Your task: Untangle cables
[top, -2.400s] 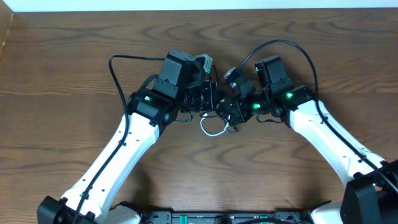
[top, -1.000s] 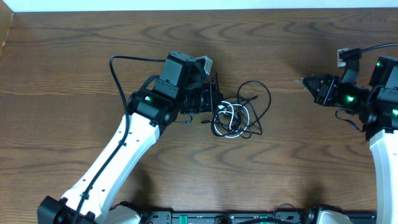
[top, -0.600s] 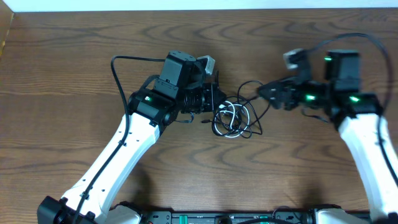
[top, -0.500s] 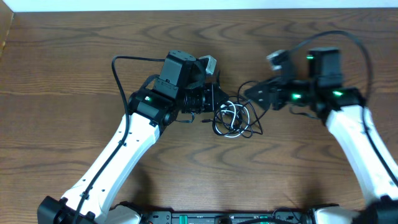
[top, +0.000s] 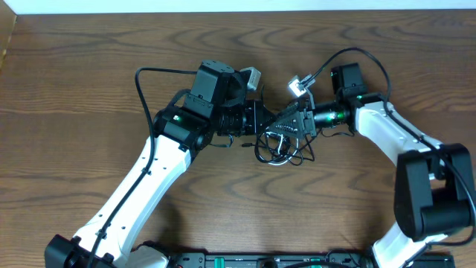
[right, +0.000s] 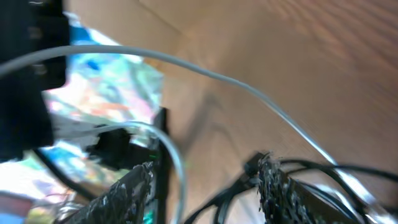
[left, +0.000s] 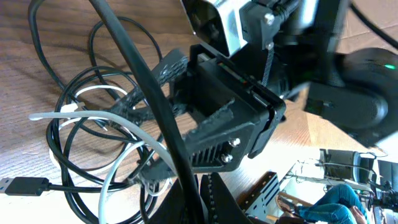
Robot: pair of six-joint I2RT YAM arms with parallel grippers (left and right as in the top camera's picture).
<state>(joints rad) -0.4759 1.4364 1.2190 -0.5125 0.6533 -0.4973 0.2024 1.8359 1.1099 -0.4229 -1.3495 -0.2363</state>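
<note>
The cables [top: 291,151] hang in a tangled bundle from my left gripper, above mid-table: black loops with a white cord among them. My left gripper [top: 258,123] sits at the bundle's left edge. In the left wrist view it [left: 199,208] is shut on a black cable [left: 155,106] that runs up out of the jaws, with the white cord [left: 115,171] looped beside it. My right gripper [top: 277,131] reaches into the bundle from the right, close to the left one. In the blurred right wrist view it [right: 202,186] is open, its fingers [right: 277,183] wide apart with black and pale strands between them.
A thick black wire [top: 145,82] arcs off the left arm and another [top: 361,56] off the right arm. A black USB plug [left: 18,185] hangs above the wooden table [top: 89,59] at the bundle's edge. The table's far edge runs along the top.
The right arm has swung from the far right back to the bundle, and its jaws have opened. The left arm has held its place and its grip.
</note>
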